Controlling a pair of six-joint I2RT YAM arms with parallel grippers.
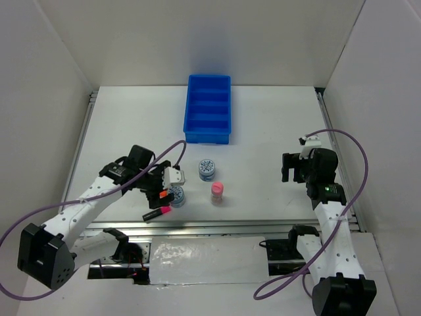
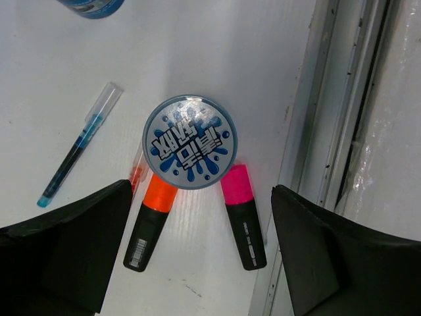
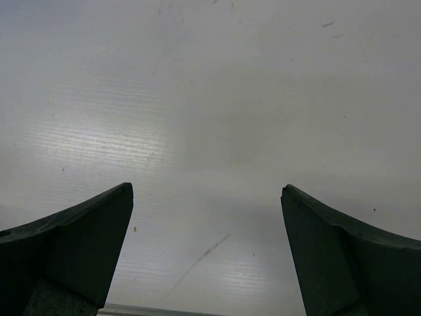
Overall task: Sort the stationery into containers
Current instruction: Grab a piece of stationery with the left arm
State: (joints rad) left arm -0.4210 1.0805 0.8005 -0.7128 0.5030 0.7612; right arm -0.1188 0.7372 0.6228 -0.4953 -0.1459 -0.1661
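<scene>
Stationery on table (image 1: 263, 131), both hands released.
Left hand (image 2: 201, 187) hangs over a patterned roll (image 2: 189, 141) touching orange highlighter (image 2: 150, 224) and pink highlighter (image 2: 242, 217), near left; right hand (image 3: 206, 189) hangs right; blue tray (image 1: 207, 138) far centre.

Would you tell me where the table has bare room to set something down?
Bare table lies between the pink cylinder and the right hand, and either side of the blue tray. It is crowded around the near patterned roll, with highlighters and a blue pen beside it.
</scene>
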